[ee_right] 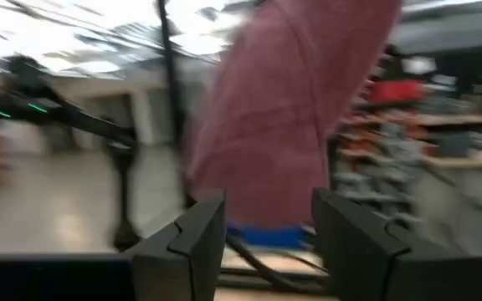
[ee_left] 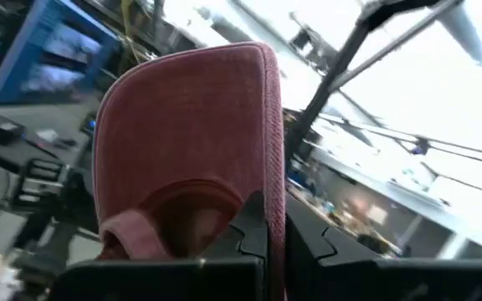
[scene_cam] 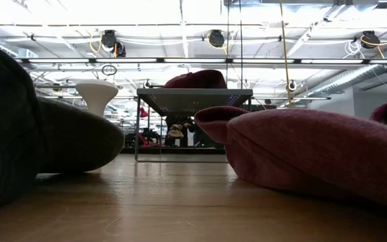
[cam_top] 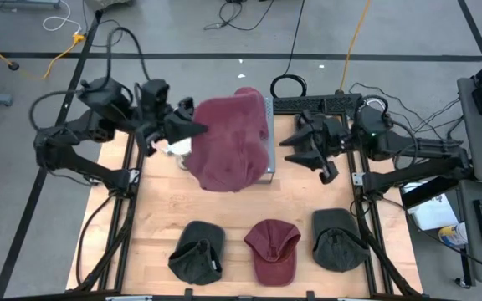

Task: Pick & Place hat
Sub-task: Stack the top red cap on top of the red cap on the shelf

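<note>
Left fingers (ee_left: 274, 242) pinch red hat (cam_top: 228, 142) (covers stand) | right fingers (ee_right: 266, 242) apart, empty

No legible text, label, brand, number or sign on anything in view

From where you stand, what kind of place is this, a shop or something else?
Probably a robotics lab or workshop, not a shop: cables trail across a bare grey floor, a wooden table sits in a metal frame with hats, and a monitor glows behind.
</note>
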`<state>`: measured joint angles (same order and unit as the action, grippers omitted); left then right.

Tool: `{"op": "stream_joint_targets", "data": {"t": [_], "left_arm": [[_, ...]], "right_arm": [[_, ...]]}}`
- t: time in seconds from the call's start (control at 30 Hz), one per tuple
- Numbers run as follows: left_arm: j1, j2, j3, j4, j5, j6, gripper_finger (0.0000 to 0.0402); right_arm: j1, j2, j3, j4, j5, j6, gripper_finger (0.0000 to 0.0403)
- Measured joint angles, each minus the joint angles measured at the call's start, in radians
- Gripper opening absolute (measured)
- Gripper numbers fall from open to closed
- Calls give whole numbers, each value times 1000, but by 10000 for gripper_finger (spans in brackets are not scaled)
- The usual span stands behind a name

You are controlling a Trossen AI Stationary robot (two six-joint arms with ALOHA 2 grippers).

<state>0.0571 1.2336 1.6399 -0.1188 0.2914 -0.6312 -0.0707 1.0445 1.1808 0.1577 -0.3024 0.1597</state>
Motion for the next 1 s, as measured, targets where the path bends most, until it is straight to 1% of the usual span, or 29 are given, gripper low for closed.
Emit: {"op": "stream_joint_targets", "data": {"t": [0.07,0.17,0.3,0.43,0.63,0.83,0.9,1.0], "left_arm": [[21,-26,-2,-64,-30,3,11],[43,-67,-2,-145,-102,19,8],[59,-114,-5,-198,-140,25,10],[63,-163,-52,-199,-171,35,8],[63,-248,-176,-179,-223,-7,8],[63,-336,-345,-45,-265,-67,8],[63,-367,-396,-19,-291,-83,8],[63,-404,-465,32,-327,-109,8]], "right_arm": [[1,-15,0,-56,81,-24,165],[2,-27,0,-144,203,-55,165],[24,-23,-1,-226,339,-120,165],[65,-4,0,-270,475,-223,164],[145,43,-1,-275,677,-427,169],[245,106,-1,-249,919,-688,194],[268,121,-1,-223,969,-748,205],[290,137,-1,-177,1008,-777,221]]}}
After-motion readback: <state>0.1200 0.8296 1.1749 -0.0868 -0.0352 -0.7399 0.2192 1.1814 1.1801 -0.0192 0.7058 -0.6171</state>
